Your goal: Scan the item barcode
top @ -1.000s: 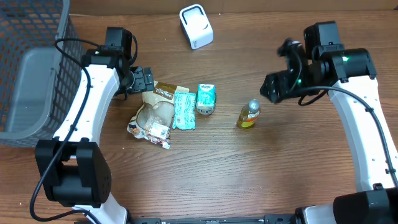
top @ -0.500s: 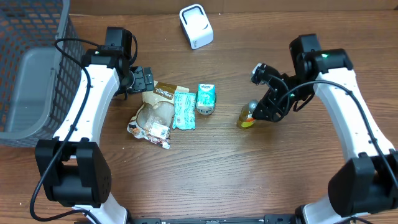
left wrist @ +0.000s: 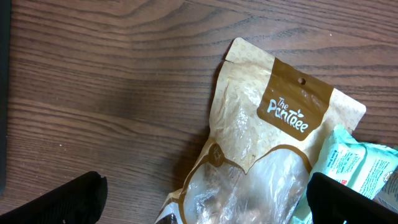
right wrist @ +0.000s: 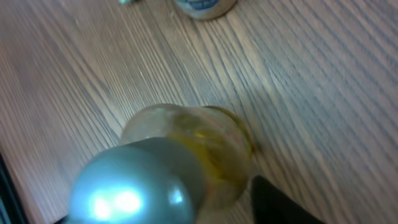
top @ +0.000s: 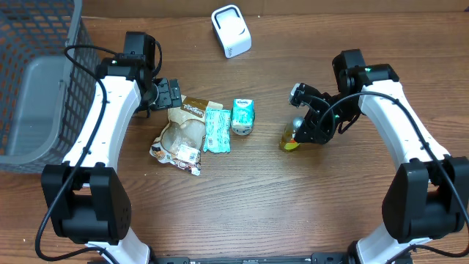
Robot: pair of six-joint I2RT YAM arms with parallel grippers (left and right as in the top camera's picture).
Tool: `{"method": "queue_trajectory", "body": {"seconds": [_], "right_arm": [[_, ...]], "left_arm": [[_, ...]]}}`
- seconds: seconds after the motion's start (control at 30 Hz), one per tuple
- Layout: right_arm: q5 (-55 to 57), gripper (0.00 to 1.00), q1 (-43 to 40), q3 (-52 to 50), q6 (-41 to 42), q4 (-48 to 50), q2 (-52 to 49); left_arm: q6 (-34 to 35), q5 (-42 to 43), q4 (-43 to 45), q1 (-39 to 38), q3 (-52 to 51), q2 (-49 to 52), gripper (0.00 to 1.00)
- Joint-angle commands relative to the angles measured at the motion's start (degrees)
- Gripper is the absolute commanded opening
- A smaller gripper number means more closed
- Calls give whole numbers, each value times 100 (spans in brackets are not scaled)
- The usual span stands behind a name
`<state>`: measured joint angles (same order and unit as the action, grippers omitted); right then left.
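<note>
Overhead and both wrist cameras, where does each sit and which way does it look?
Overhead: fixed above the table, looking straight down; left arm and right arm show, right hand at the bottle.
Left wrist: on the left arm, looking down at the snack bag; dark fingertips in the bottom corners.
Right wrist: on the right arm, looking down onto the bottle's silver cap; one dark finger lower right.
Shared: overhead and left wrist see the snack bag; overhead and right wrist, the bottle.
</note>
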<state>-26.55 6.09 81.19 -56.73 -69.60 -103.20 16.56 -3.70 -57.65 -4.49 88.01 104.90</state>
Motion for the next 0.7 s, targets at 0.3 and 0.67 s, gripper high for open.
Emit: {"method": "queue_trajectory", "body": {"seconds": [0.3, 0.67], "right_arm": [[-426, 45, 22, -26, -31, 98, -11], [-848, 71, 227, -28, -35, 254, -11]], "left_arm": [[17, -33, 2, -2, 66, -44, 100], [17, -33, 2, -2, 66, -44, 100]]}}
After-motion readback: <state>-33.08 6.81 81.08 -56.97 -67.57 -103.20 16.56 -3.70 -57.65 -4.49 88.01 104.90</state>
